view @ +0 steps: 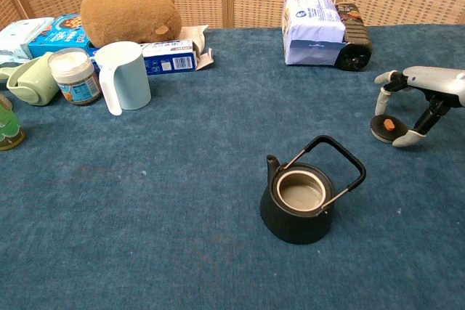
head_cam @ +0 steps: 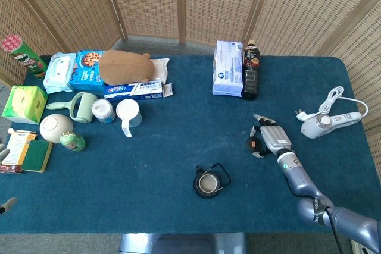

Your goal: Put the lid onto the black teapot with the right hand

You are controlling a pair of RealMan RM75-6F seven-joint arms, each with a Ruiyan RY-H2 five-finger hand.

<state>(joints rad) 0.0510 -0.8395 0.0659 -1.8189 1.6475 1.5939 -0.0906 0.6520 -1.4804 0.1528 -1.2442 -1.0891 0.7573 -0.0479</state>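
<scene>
The black teapot (view: 301, 208) stands open-topped near the table's front, its wire handle tipped to the right; it also shows as the teapot (head_cam: 209, 183) in the head view. Its round black lid (view: 383, 128) with a tan knob sits low at the cloth, to the right of the pot. My right hand (view: 418, 96) arches over the lid (head_cam: 253, 143), thumb at its near edge and a finger at its far edge, pinching it. Of my left hand (head_cam: 5, 206), only grey tips show at the head view's left edge.
A white hair dryer (head_cam: 324, 123) with its cord lies right of my right hand (head_cam: 271, 137). A tissue pack (view: 312, 25) and dark bottle (view: 354, 47) stand behind. A white mug (view: 125, 75), jar, boxes and a brown plush (view: 131, 14) fill the far left.
</scene>
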